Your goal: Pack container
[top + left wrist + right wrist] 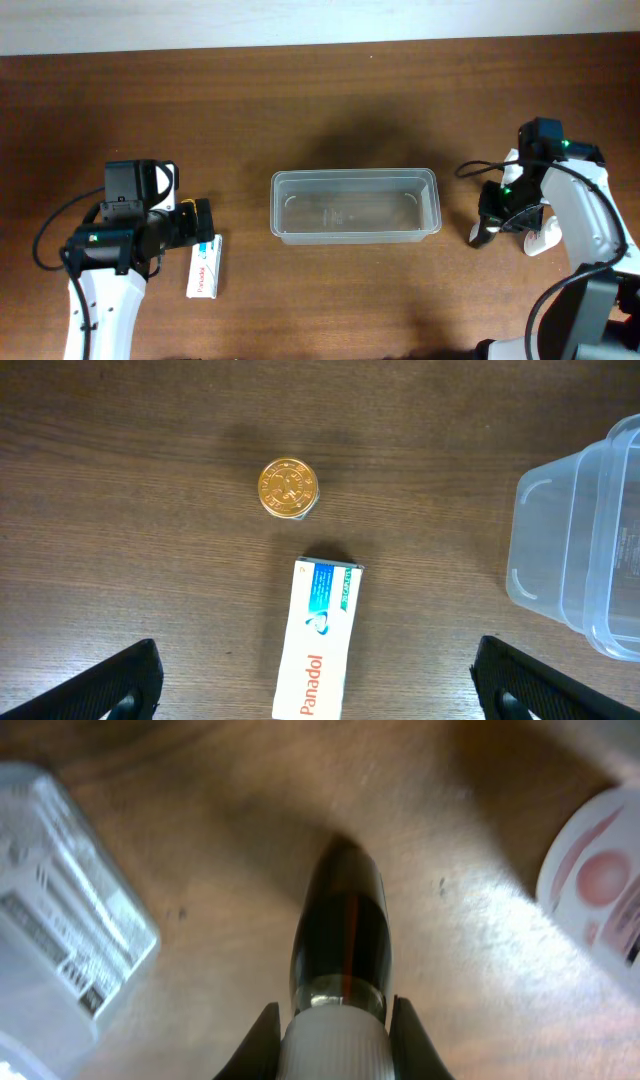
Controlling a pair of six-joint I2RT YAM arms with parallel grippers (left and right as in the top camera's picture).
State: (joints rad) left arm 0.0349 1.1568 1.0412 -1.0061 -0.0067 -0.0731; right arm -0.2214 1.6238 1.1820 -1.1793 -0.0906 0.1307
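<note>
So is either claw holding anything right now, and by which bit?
The right gripper seems shut on a small dark bottle, fingers pinching its white cap end. The left gripper is open and empty above a Panadol box.

Dark bottle (340, 935), white cap clasped between the right hand (335, 1020) fingers.

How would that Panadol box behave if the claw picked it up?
Probably light and fairly stiff: the Panadol box looks like thin cardboard, so hard squeezing might dent it. Lying flat on the table, it should slide, not roll.
</note>
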